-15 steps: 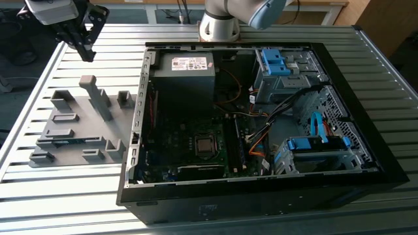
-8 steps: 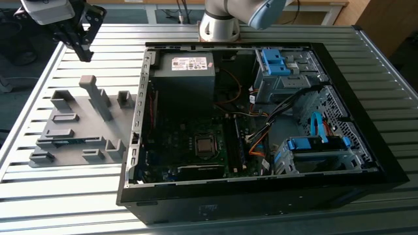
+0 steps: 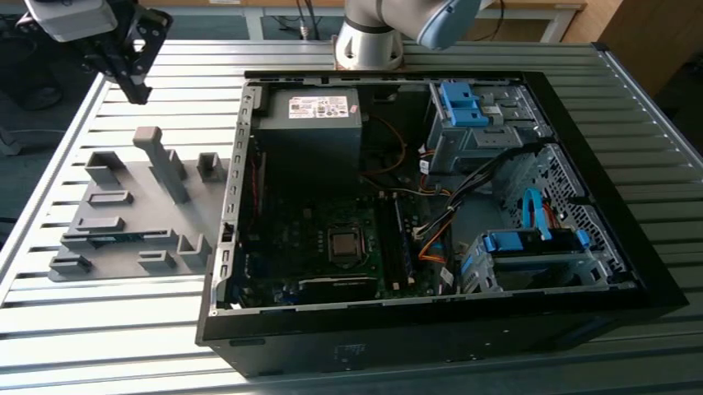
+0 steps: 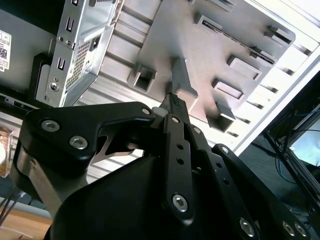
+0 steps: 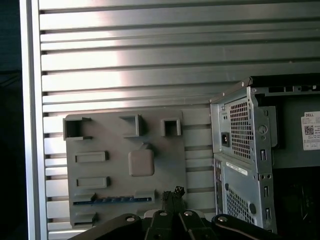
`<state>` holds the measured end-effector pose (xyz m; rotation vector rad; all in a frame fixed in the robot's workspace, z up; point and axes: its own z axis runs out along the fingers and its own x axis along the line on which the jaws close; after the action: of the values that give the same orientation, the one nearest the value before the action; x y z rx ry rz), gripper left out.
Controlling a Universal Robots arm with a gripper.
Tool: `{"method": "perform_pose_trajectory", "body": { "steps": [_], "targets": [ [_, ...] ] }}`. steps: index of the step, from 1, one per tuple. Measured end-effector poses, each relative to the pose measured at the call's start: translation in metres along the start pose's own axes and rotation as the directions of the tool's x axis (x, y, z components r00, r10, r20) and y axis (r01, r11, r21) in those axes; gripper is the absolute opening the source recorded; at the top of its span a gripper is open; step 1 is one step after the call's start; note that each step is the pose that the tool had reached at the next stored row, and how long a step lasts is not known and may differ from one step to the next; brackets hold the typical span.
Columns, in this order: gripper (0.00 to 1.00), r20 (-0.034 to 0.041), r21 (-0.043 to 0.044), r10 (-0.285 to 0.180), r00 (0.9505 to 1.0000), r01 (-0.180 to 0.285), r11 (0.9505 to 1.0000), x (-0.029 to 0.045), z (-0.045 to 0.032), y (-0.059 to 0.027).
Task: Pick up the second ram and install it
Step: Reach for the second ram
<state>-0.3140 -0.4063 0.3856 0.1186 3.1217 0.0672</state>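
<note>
The second ram is a thin blue-green strip lying on edge in a slot of the grey fixture plate, at the exterior view's left. In the first wrist view the ram runs along the plate's near edge. My gripper hangs high above the table beyond the plate's far end, well apart from the ram. Its black fingers are shut together and hold nothing. The fingertips show in the first wrist view and the second wrist view, pointing toward the plate.
An open black computer case lies on the slatted aluminium table, right beside the plate, with the motherboard, power supply and blue drive brackets inside. Several grey blocks and one tall post stand on the plate.
</note>
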Motion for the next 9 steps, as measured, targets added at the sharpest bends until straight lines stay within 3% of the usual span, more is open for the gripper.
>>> {"method": "perform_pose_trajectory", "body": {
  "steps": [9],
  "targets": [
    [0.11,0.0001,-0.0001,0.0,1.0,0.0,1.0,0.0084,0.0,-0.0006]
  ]
}}
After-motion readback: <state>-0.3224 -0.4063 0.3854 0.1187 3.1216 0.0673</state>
